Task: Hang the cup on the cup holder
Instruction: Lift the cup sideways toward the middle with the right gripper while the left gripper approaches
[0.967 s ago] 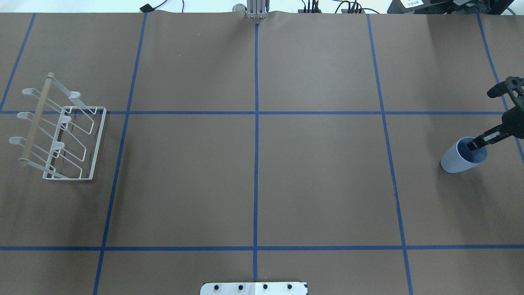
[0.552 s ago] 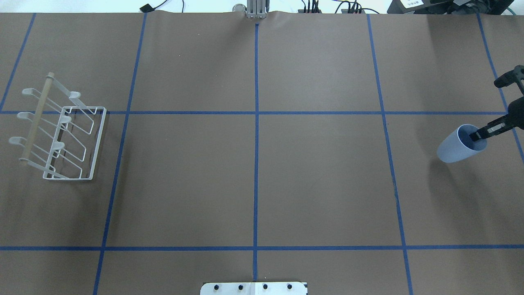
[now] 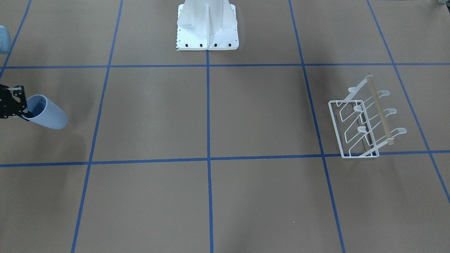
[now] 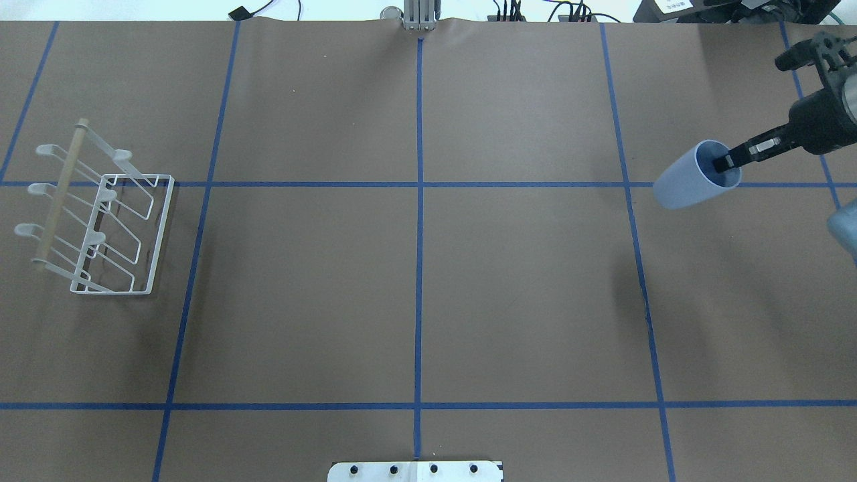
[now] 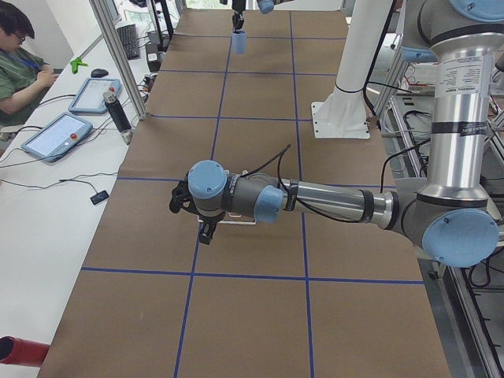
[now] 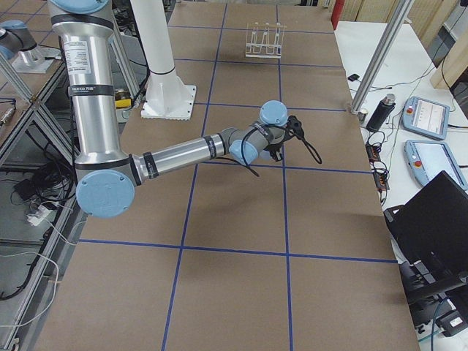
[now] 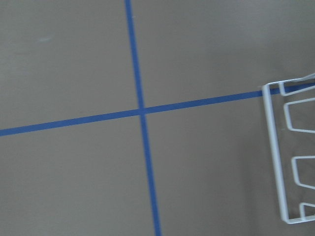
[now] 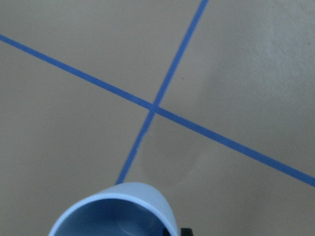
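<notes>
Covering most of every view, the brown table (image 4: 522, 288) shows its blue tape grid. The left arm (image 5: 315, 201) stretches low across the exterior left view and hides nearly all of the cup holder there. The left gripper (image 5: 206, 227) is dark and small, and I cannot tell how its jaws stand. The cup holder (image 4: 161, 234) stands at the table's left end; the left wrist view cuts it off at the picture's edge. The cup (image 4: 683, 184) hangs clear of the table near the right end, tilted, with its long axis near upright. Its base points mostly down at the table and its mouth toward the right gripper (image 4: 726, 164), which pinches the rim, one finger inside, the other probably outside, hidden
</notes>
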Action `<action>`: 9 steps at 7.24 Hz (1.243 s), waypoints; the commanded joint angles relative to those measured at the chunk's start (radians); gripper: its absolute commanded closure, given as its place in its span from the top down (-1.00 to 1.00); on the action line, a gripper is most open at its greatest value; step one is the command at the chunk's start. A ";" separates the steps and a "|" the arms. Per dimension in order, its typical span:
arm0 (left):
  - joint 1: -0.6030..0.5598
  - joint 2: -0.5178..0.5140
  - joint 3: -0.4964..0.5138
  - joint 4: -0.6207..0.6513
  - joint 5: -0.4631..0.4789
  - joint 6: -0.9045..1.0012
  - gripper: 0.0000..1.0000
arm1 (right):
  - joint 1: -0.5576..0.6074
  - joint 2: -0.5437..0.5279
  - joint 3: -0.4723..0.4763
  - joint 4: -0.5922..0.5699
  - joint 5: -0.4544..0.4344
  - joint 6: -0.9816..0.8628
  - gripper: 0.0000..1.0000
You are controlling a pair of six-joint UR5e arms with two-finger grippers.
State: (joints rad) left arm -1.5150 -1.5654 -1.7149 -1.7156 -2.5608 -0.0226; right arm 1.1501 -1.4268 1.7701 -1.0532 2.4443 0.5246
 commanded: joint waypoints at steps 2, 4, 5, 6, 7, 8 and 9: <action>0.102 -0.062 -0.040 -0.267 -0.044 -0.532 0.97 | -0.073 0.117 0.005 0.143 0.004 0.355 -1.00; 0.200 -0.105 -0.045 -0.524 -0.035 -0.922 0.97 | -0.113 0.121 0.005 0.354 0.002 0.577 -1.00; 0.220 -0.099 -0.043 -0.670 -0.033 -1.024 0.97 | -0.140 0.121 0.002 0.486 -0.002 0.717 -1.00; 0.225 -0.098 -0.045 -0.805 -0.035 -1.156 0.97 | -0.156 0.121 -0.006 0.618 -0.004 0.847 -1.00; 0.258 -0.102 -0.045 -0.989 -0.030 -1.335 0.96 | -0.162 0.121 -0.003 0.728 -0.004 0.958 -1.00; 0.284 -0.114 -0.052 -1.147 -0.001 -1.487 0.97 | -0.167 0.120 -0.007 0.851 -0.005 1.064 -1.00; 0.324 -0.122 -0.067 -1.305 0.039 -1.658 0.97 | -0.171 0.120 -0.006 0.952 -0.019 1.148 -1.00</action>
State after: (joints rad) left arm -1.2331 -1.6772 -1.7685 -2.8248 -2.5616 -1.4783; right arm 0.9854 -1.3063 1.7645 -0.2359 2.4363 1.5555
